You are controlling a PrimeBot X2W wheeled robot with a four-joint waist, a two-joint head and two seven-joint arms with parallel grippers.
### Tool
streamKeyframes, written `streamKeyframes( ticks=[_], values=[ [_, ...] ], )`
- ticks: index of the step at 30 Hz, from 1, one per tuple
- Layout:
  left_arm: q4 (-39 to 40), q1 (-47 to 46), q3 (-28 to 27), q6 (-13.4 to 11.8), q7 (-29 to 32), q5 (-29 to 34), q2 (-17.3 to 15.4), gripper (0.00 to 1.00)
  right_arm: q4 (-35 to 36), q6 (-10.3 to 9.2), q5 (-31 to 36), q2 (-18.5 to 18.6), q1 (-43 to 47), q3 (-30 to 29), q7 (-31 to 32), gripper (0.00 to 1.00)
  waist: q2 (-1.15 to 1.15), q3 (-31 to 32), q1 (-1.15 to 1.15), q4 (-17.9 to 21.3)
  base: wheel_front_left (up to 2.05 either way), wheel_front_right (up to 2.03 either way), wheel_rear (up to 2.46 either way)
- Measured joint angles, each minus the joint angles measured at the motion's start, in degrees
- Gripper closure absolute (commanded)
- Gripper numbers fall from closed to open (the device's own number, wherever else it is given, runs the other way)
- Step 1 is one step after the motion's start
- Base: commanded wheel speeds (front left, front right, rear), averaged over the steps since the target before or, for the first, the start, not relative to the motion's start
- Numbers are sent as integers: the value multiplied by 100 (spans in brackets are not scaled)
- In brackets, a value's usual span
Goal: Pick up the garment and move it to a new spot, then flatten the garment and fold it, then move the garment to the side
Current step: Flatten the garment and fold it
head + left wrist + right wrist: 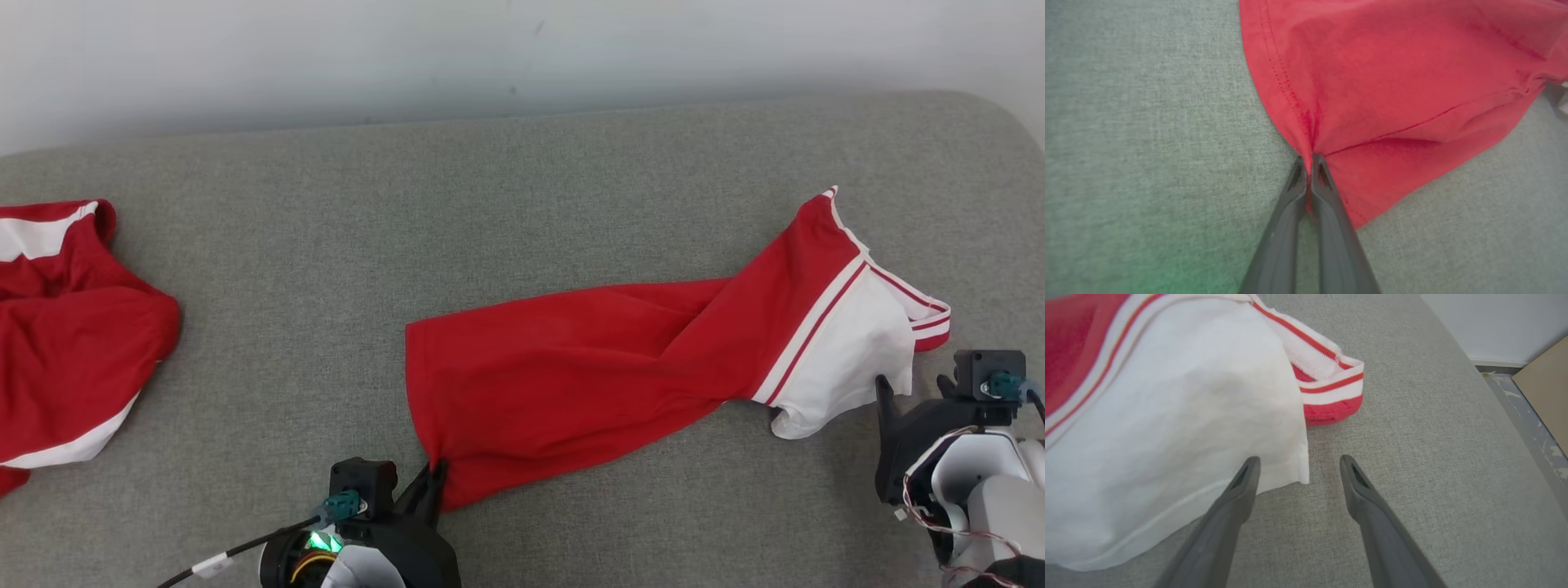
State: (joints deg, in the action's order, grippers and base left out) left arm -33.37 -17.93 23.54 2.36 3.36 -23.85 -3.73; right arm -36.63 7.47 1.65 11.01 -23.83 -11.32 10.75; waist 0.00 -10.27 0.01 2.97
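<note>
At 6 o'clock on the grey bench [326,245], your left fingers [1299,179] pinch a corner of the red garment [571,367]; it stretches toward 3 o'clock, where your right fingers [1359,486] sit spread, empty.

A second garment [73,327] ran off the head view's left edge, so its full shape could not be told. The left claw [439,474] hid the corner of the garment [571,367] pinched between its closed fingers, and its arm was cut by the bottom edge. In the left wrist view the garment ran off the top and right edges. A pale scrap [1563,102] at the right edge was too blurred to name. The right claw [1299,459] stood spread. Whether its finger [1241,486] over the white hem touched the cloth could not be told. There the garment ran off the left and top edges, and a tan board [1545,384] off the right.
</note>
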Motion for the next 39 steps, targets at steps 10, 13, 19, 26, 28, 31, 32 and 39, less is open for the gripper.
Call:
streamKeyframes(
  ticks=[10, 13, 19, 26, 28, 31, 32, 39],
  values=[
    [283, 4, 86, 14, -16, 14, -100, 100, -668, 0, -20, 18, -471, -60, -34, 0, 0, -217, -1, -47, 0, 0, 0],
    [365, 2, 114, 13, -8, 22, -129, 100, -862, 0, -67, 44, -621, -44, -14, 0, 0, -281, -1, -65, 0, 0, 0],
    [501, -8, 152, -1, 3, 32, -181, 100, -1181, 0, -215, 102, -881, 75, 63, 0, -1, -409, -1, -94, 0, 0, 0],
    [532, -10, 164, -33, 27, 8, -194, 100, -1367, 10, -409, 47, -972, 179, 164, 100, -1, -392, -1, -93, 0, 0, 0],
    [528, -7, 155, -38, 27, -2, -194, 100, -1370, 10, -446, 47, -965, 188, 187, 100, 0, -372, -1, -89, 0, 0, 0],
    [565, 16, 116, -41, 19, -90, -193, 100, -1305, 10, -619, 35, -872, 233, 151, 100, 0, -292, -1, -76, 0, 0, 0],
    [600, 37, 76, -29, -9, -147, -191, 100, -1258, 10, -725, 24, -825, 242, 125, 100, 1, -259, 0, -71, 0, 0, 0],
    [1221, 121, -297, 142, -33, -782, -209, 100, -371, 0, -1706, -11, -438, 502, 356, 100, 1, 56, 0, -42, 0, 0, 0]
  ],
)
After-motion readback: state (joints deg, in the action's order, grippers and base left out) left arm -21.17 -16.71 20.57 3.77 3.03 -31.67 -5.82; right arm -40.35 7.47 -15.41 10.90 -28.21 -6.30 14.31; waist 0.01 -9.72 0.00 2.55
